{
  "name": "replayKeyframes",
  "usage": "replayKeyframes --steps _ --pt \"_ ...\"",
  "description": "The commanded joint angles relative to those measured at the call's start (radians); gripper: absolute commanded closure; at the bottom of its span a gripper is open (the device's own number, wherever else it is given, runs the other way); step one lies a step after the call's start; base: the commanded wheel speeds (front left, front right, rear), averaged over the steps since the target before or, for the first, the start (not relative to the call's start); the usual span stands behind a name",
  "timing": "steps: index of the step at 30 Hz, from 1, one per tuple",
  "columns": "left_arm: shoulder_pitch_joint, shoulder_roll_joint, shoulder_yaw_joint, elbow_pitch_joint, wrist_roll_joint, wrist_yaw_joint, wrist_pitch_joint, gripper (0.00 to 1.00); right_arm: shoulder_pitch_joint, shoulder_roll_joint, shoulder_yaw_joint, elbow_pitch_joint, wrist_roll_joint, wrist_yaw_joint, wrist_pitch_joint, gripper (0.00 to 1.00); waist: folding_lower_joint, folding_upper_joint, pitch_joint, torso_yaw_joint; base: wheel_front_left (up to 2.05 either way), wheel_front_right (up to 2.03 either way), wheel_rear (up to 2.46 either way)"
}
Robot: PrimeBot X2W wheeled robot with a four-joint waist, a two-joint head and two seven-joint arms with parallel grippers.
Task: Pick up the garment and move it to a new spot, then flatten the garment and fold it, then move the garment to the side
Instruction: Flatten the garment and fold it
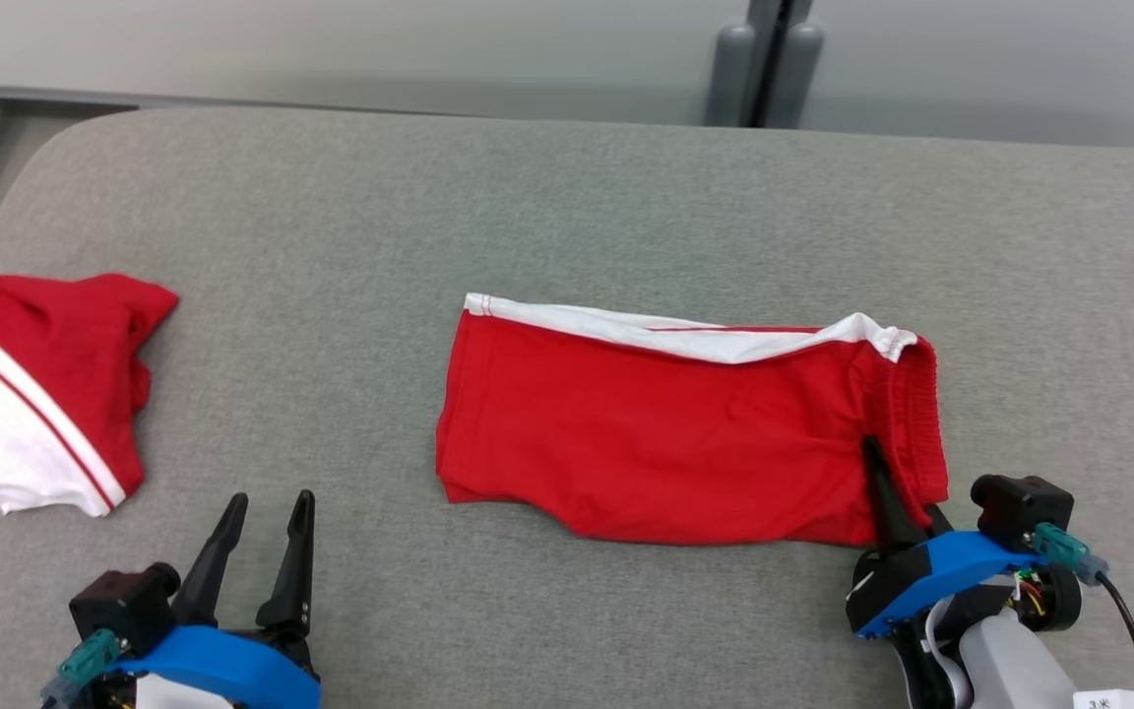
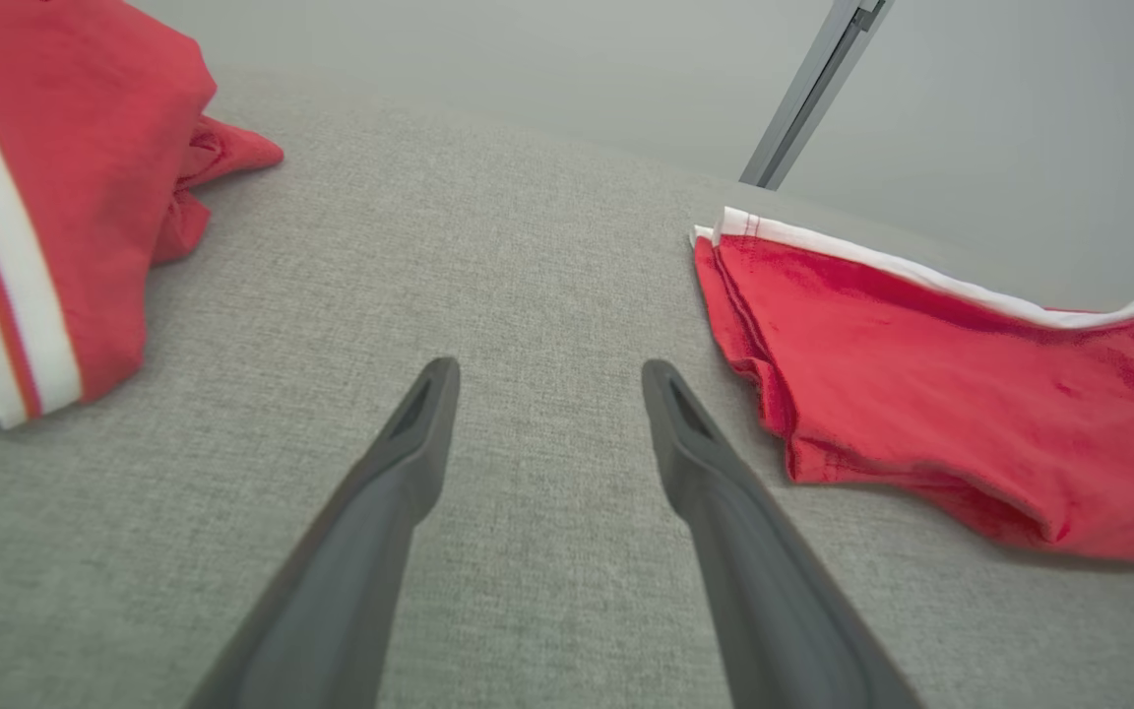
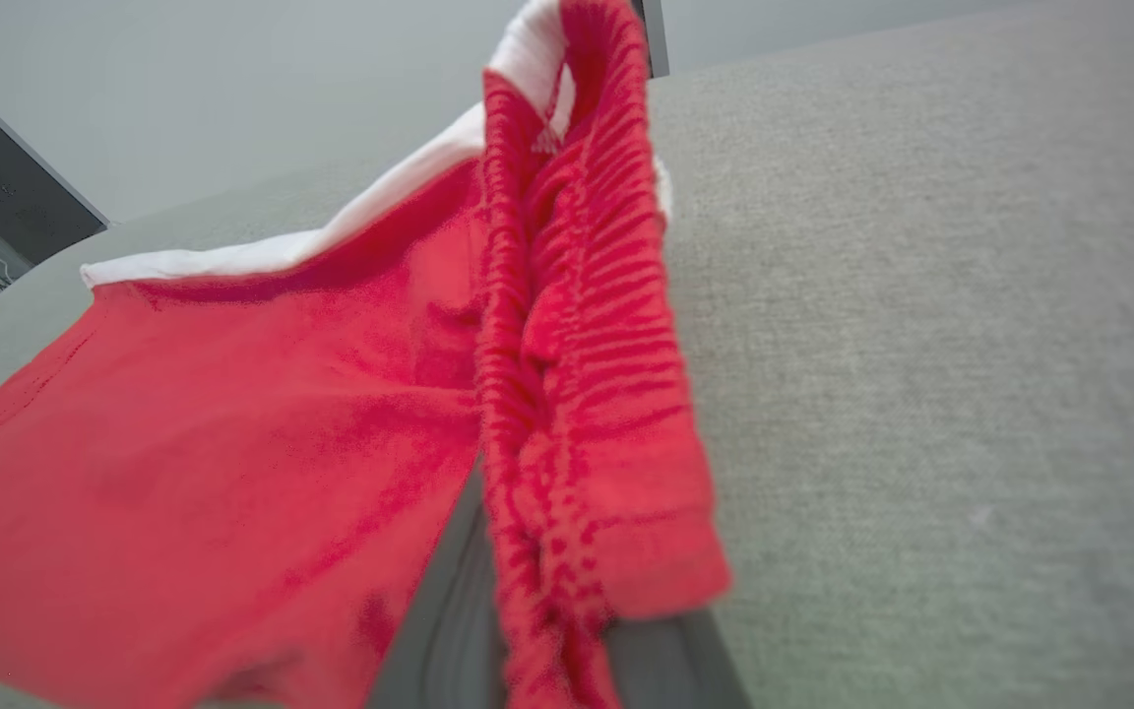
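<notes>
We see bright, even, diffuse light from above. The folded red shorts with a white band point(image 1: 685, 433) cast only a thin, soft shadow along their near edge on the grey fabric surface point(image 1: 350, 295). In the right wrist view the ribbed red waistband point(image 3: 577, 394) is blurred close to the lens, and both wrist views stretch towards their edges.

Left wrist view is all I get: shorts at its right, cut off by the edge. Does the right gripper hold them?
Observer: Yes, the right gripper pinches the shorts at the near right corner.
Operator: Which part is between the fingers?
Observer: The ribbed waistband.
Operator: Are both fingers visible from the head?
Observer: One finger lies on top; the other is hidden under the cloth.
</notes>
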Motion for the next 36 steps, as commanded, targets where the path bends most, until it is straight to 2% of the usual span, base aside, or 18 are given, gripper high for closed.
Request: replayKeyframes --steps 1,6,10,16,22,25,27,28,32,36 --pt "0.011 -0.001 0.007 0.0 0.005 0.002 -0.002 0.0 0.012 -0.005 -0.003 -0.012 0.004 0.0 -0.001 1.0 -0.0001 -0.0001 -0.022 -0.024 0.0 0.0 0.0" --pt "0.021 -0.023 0.012 0.014 0.026 0.002 -0.003 0.0 0.032 -0.005 0.069 -0.084 0.026 0.0 -0.001 1.0 -0.0001 -0.0001 -0.039 -0.042 0.0 0.0 0.0" --pt "0.008 -0.034 -0.008 0.025 0.043 0.002 -0.003 0.0 0.009 -0.004 0.166 -0.096 0.078 0.0 -0.001 1.0 -0.0001 -0.0001 -0.048 -0.002 0.0 0.0 0.0" --pt "-0.002 -0.048 -0.041 0.068 0.048 0.002 -0.003 0.0 -0.067 -0.006 0.241 -0.03 0.162 0.0 -0.001 1.0 -0.0001 -0.0001 -0.051 0.133 0.0 0.0 0.0" --pt "-0.024 -0.04 -0.088 0.1 0.045 0.002 -0.003 0.0 -0.153 -0.005 0.219 0.085 0.144 0.0 -0.001 1.0 -0.0001 -0.0001 -0.044 0.291 0.0 0.0 0.0" --pt "-0.029 -0.038 -0.095 0.116 0.033 0.002 -0.003 0.0 -0.186 -0.006 0.219 0.135 0.131 0.0 -0.001 1.0 -0.0001 -0.0001 -0.039 0.341 0.0 0.0 0.0" --pt "-0.033 -0.036 -0.098 0.122 0.028 0.002 -0.003 0.0 -0.201 -0.006 0.215 0.153 0.125 0.0 -0.001 0.11 -0.0001 -0.0001 -0.037 0.361 0.0 0.0 0.0" --pt "-0.033 -0.036 -0.097 0.124 0.026 0.002 -0.003 0.0 -0.206 -0.006 0.219 0.151 0.125 0.0 -0.001 0.0 -0.0001 -0.0001 -0.037 0.364 0.0 0.0 0.0" --pt "-0.029 -0.034 -0.077 0.122 0.025 0.002 -0.003 0.0 -0.2 -0.006 0.258 0.093 0.137 0.0 -0.001 0.0 -0.0001 -0.0001 -0.038 0.342 0.0 0.0 0.0" --pt "-0.026 -0.033 -0.051 0.099 0.033 0.002 -0.003 0.0 -0.164 -0.007 0.26 0.01 0.119 0.0 -0.001 0.0 -0.0001 -0.0001 -0.042 0.268 0.0 0.0 0.0"
